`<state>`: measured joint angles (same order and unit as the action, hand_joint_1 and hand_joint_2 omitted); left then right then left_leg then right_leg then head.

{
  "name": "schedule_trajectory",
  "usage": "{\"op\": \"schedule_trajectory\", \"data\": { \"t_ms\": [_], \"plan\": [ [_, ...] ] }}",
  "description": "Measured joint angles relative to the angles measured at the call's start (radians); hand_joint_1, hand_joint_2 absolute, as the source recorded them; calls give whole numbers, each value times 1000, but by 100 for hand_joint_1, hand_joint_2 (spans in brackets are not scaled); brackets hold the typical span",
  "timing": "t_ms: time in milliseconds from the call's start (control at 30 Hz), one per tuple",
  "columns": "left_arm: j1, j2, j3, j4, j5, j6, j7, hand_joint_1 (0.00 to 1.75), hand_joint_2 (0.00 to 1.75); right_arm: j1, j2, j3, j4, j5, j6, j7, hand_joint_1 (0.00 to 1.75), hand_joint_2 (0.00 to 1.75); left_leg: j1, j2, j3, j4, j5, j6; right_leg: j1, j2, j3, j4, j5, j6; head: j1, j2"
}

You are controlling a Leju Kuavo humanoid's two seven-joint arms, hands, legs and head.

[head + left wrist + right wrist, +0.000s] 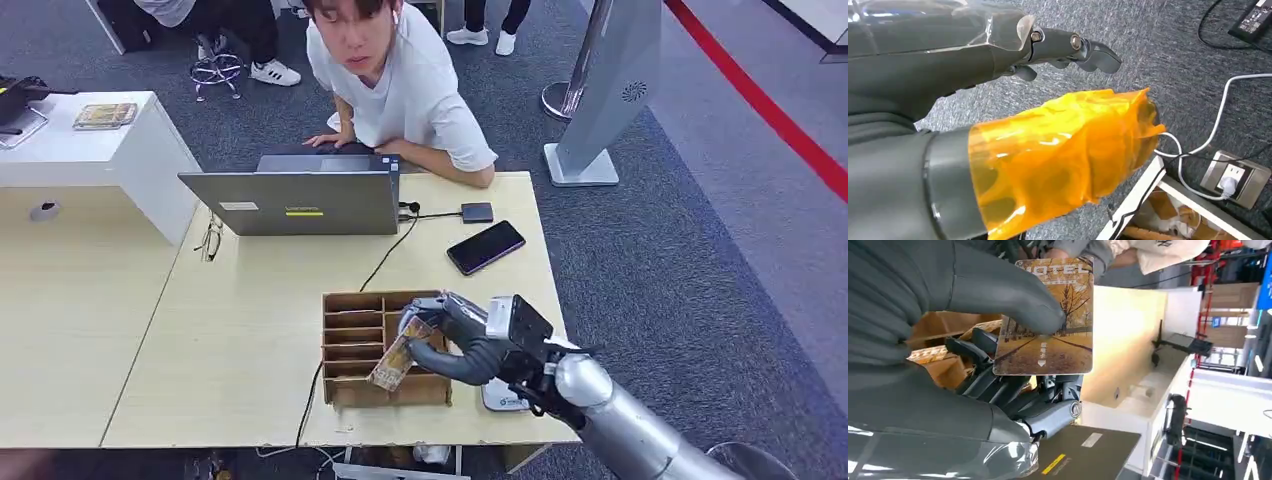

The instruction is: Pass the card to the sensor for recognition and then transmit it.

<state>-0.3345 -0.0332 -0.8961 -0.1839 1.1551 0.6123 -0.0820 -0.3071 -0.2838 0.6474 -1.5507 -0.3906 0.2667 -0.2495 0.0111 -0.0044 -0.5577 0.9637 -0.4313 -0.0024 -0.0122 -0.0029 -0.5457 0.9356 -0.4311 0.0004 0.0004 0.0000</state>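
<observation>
My right hand [455,345] holds a hotel card [398,355] with an autumn-tree picture, pinched between thumb and fingers. The card hangs tilted just above the near right part of a slotted wooden card box [350,320] on the table. The right wrist view shows the thumb [998,290] pressed on the card's [1053,335] face, and more cards lie in the box [943,370] behind. A white sensor pad [500,400] lies near the table's front edge, partly under that hand. My left hand [1048,150], its thumb wrapped in orange film, hangs over the carpet holding nothing, fingers [1073,47] apart.
A grey laptop [300,200] stands at the table's far side with a person [400,80] leaning behind it. A black phone [486,246] and a small dark box [477,212] lie right of it. A cable [385,262] runs to the box. A white counter [90,150] stands left.
</observation>
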Motion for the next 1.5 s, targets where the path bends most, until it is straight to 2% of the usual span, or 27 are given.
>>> {"op": "schedule_trajectory", "data": {
  "t_ms": [433, 767, 1067, 1500],
  "plan": [
    [-7, 0, 18, 0, -8, 12, 14, 0, 0, 0, -29, -29, 48, 20, 2, 1, 175, 175, 0, 0, 0, 0, 0, 0, 0, 0, 0, 0, 0, 0, 0, 0],
    [-13, 1, 24, 0, -28, 38, 15, 0, 0, 6, -30, -46, 76, 40, 1, 1, 175, 175, 0, 0, 0, 0, 0, 0, 0, 1, 0, 0, 0, 0, 0, 0],
    [-13, 16, 24, 0, -57, 40, 15, 0, 0, 47, -39, -64, 76, 77, -11, -10, 175, 175, 0, 0, 0, 0, 0, 0, 0, 1, 0, 0, 0, 0, 0, 0],
    [-6, 35, 24, 0, -91, 40, -22, 0, 0, 165, -100, -128, 31, 149, -54, -23, 175, 175, 0, 0, -1, 0, 0, 0, 0, 0, 0, 0, 0, 0, 0, 0]
  ]
}}
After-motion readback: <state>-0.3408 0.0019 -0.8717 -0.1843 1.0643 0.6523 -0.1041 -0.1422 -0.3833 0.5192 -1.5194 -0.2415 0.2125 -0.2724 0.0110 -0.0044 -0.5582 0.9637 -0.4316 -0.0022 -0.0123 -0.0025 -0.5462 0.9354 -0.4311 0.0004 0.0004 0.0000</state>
